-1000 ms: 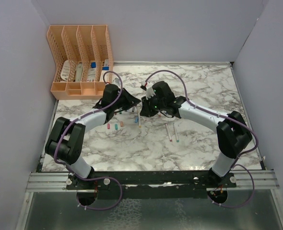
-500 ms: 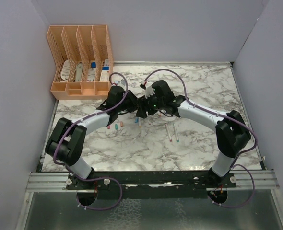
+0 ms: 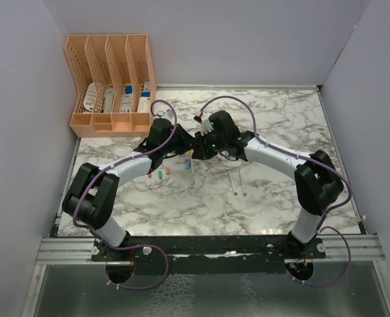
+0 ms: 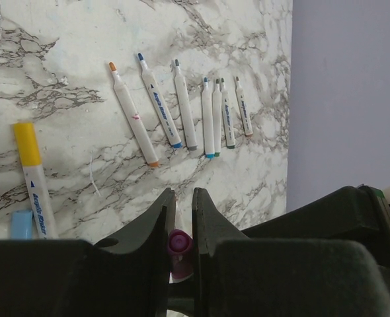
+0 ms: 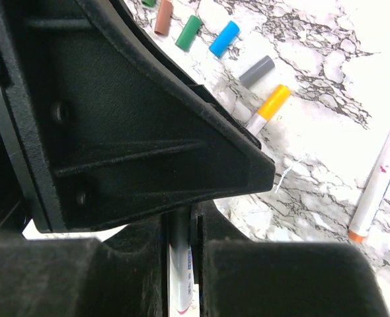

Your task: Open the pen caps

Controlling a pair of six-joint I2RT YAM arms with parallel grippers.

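Now nose to nose: seen from above, the left arm (image 3: 125, 165) has swung in across the marble worktop (image 3: 281, 119) to meet the right arm (image 3: 274, 153), closing the gap that stood between their heads a second ago. Where the tips meet is buried under black housings, though a pale pen can be made out just below. From the left wrist, the left pincer (image 4: 182, 201) is clenched on a magenta cap (image 4: 180, 243). A row of uncapped pens (image 4: 182, 105) lies beyond it and a yellow-capped pen (image 4: 31, 175) lies to the left, while whatever hangs below the cap is cut off. From the right wrist, the right pincer (image 5: 182, 228) is clamped on a white pen barrel (image 5: 180, 277), with the other arm's housing blocking most of the frame. Behind, loose caps (image 5: 224, 39) in brown, green, blue and grey lie in a line on the marble. With a grip at each end, the pull-apart appears set up, though whether the cap has begun to slide cannot be told.
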